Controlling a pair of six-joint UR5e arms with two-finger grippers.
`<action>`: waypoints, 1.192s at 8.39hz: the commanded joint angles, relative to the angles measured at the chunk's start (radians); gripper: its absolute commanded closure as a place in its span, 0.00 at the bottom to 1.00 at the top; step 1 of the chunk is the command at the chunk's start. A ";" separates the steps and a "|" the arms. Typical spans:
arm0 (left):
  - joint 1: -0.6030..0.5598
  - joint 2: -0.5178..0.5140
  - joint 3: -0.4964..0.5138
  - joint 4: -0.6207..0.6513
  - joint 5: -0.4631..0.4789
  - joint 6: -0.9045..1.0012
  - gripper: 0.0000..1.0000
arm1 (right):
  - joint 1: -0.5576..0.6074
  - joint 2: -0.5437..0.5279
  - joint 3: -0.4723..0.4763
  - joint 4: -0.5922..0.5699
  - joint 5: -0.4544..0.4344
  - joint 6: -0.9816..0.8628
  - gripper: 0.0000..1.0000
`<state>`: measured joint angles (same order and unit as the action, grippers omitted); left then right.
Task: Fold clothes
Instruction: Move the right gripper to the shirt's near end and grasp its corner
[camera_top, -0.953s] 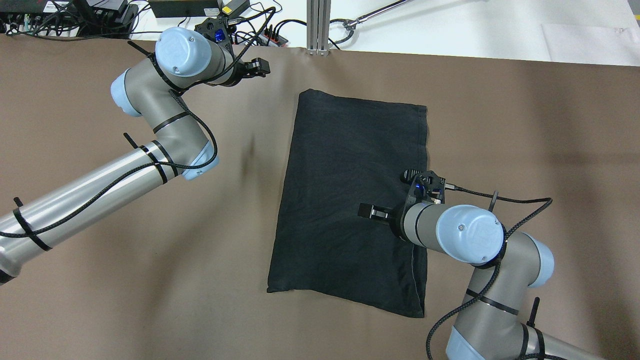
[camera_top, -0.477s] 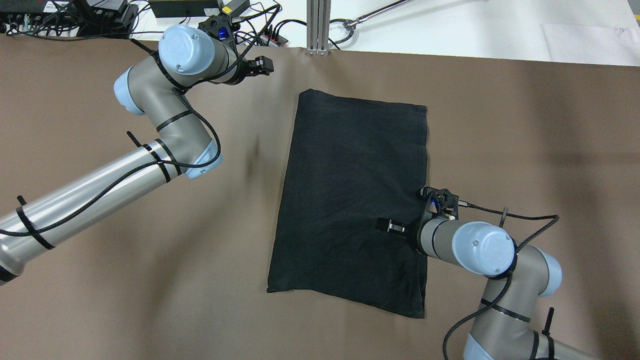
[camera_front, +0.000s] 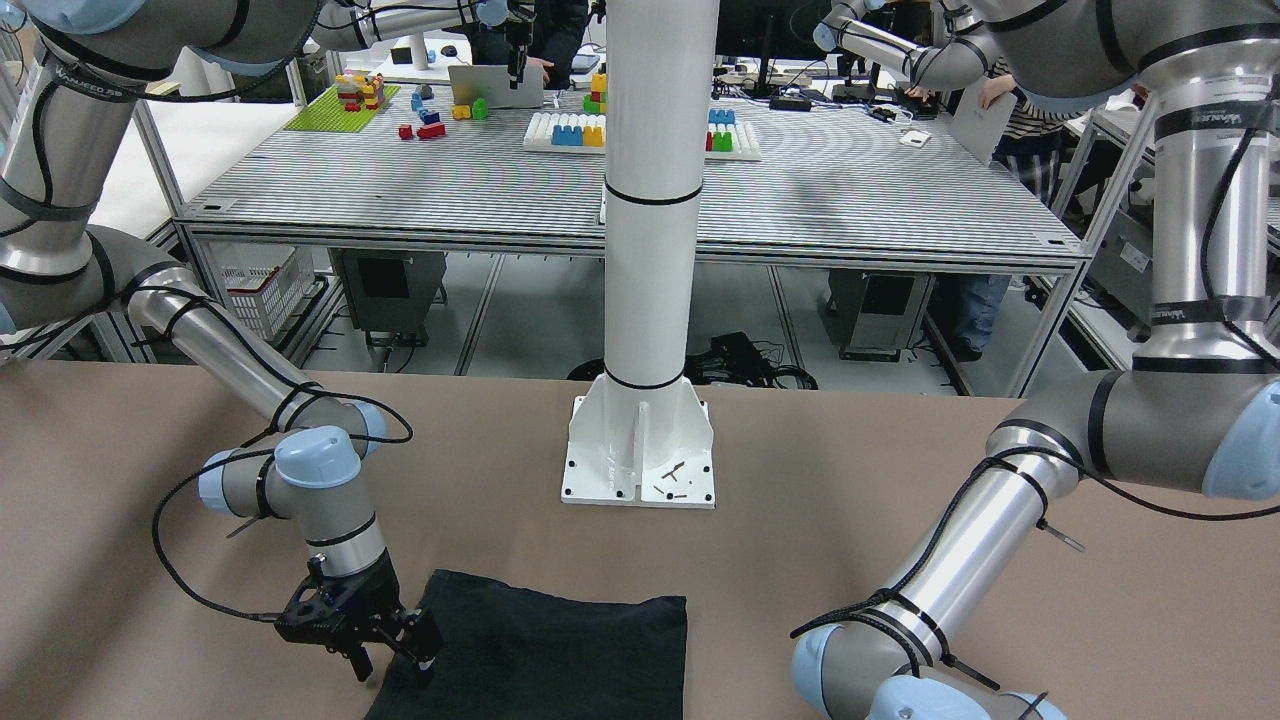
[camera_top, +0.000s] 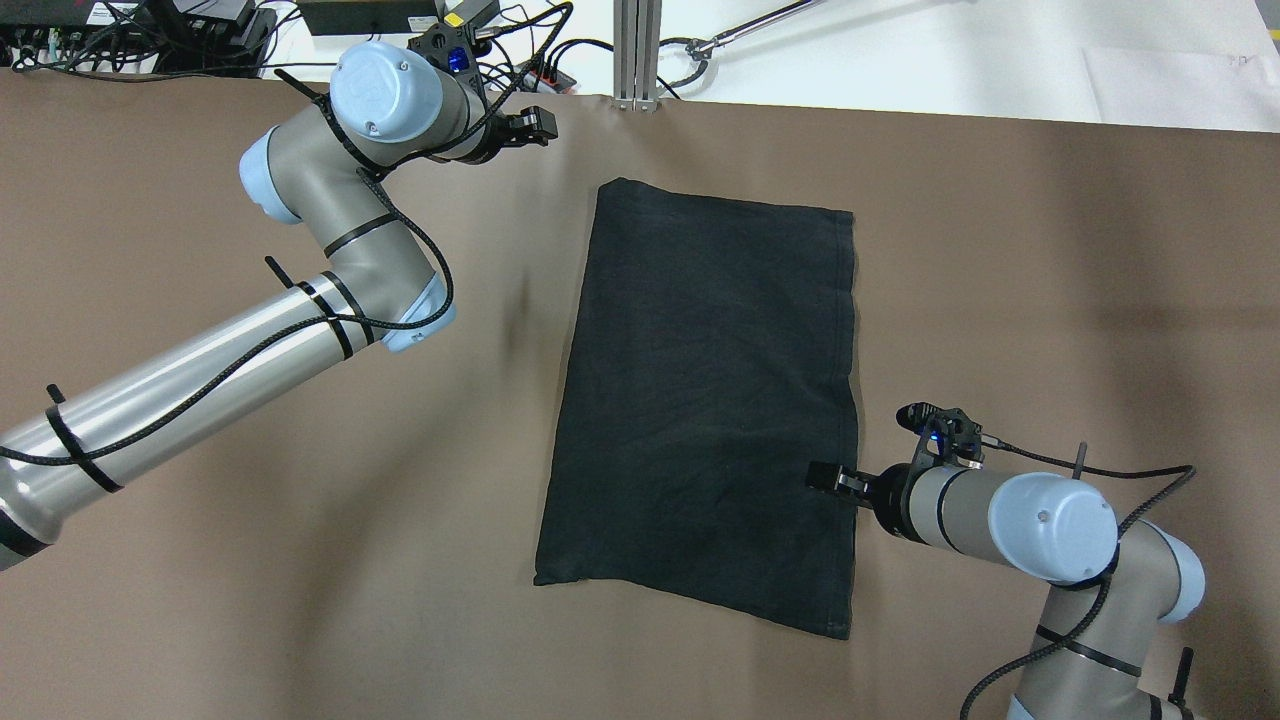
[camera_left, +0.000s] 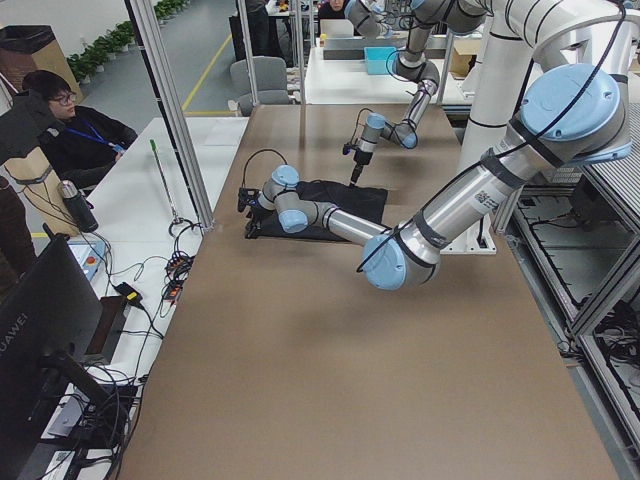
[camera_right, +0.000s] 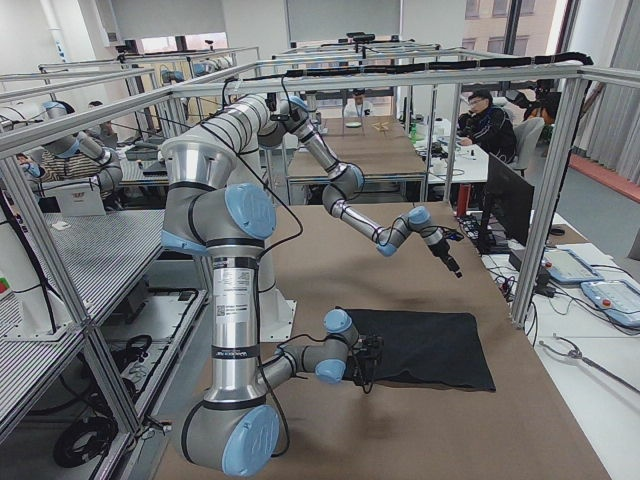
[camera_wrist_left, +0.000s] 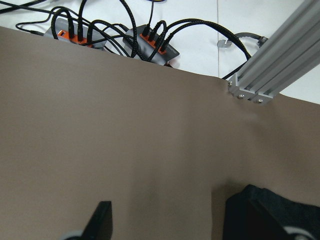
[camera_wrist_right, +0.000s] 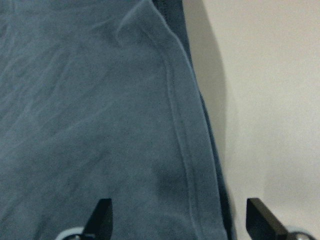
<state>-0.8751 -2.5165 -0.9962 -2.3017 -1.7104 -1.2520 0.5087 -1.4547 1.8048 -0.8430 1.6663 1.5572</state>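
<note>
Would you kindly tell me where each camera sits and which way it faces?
Front-facing: across the brown-covered table, facing the robot; white post, both arms, right gripper.
Overhead: above the table, looking down; black knit garment, both arms.
Exterior left: table's end; left arm near.
Exterior right: opposite end; right arm near.
Left wrist: down at the table; own fingers.
Right wrist: down at garment hem; own fingers.
Shared: overhead and front-facing both show right gripper at garment's edge.

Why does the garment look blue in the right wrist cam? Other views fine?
Right wrist view: likely auto exposure, black garment reads blue-grey, table washes out pale, hem sharp. Overhead view: garment true black, soft shadows on the table. Left wrist view: sharp, no glare.
</note>
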 joint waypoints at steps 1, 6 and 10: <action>0.001 -0.004 0.010 -0.001 0.000 0.002 0.06 | 0.002 -0.056 0.134 -0.016 0.055 0.076 0.06; 0.001 -0.004 0.010 -0.001 0.009 0.003 0.06 | -0.137 -0.046 0.111 -0.005 -0.090 0.267 0.06; 0.001 -0.004 0.013 -0.001 0.012 0.011 0.06 | -0.184 0.031 0.007 -0.001 -0.135 0.264 0.06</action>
<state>-0.8743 -2.5202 -0.9854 -2.3031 -1.6986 -1.2428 0.3365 -1.4758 1.8723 -0.8448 1.5421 1.8218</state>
